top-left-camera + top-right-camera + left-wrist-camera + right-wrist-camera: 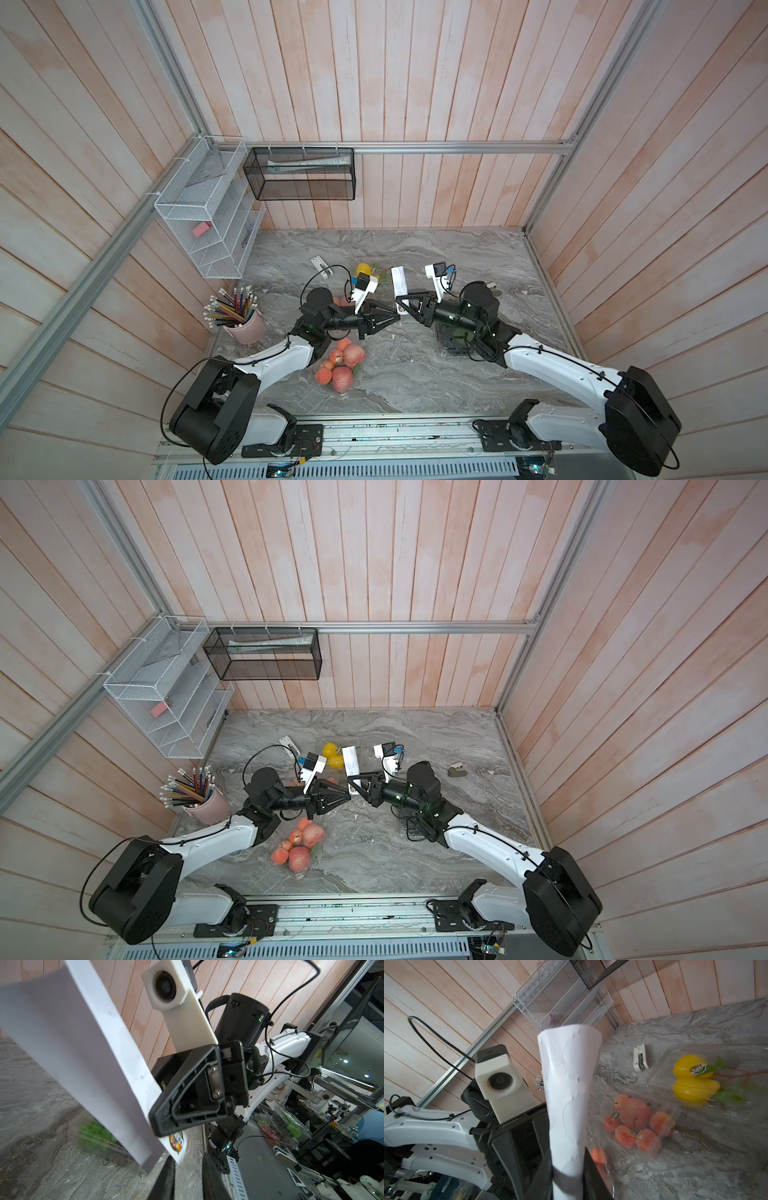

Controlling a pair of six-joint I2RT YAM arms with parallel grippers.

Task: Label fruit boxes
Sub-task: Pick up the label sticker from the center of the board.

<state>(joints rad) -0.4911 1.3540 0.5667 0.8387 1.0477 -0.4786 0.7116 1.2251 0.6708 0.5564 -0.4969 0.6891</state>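
My right gripper (pixel 400 300) (pixel 568 1169) is shut on the lower end of a white sticker sheet (pixel 399 279) (pixel 569 1088), held upright over the table's middle. On the sheet's bottom corner sits a coloured sticker (pixel 176 1142). My left gripper (pixel 394 318) (pixel 188 1159) faces it, fingers a little apart, and that corner hangs at one fingertip. The yellow-fruit box (pixel 365 269) (pixel 695 1082) lies behind the grippers. One apple box (pixel 633 1124) is under the left wrist, and another (pixel 343 365) lies nearer the front. The grape box (pixel 451 345) (pixel 95 1140) is under the right arm.
A pink cup of pencils (pixel 245 324) stands at the left edge. A white stapler (pixel 322 266) lies behind the left arm, and a small object (pixel 457 771) lies to the right. A white wire rack (pixel 208 216) and a black mesh basket (pixel 299 174) hang on the walls.
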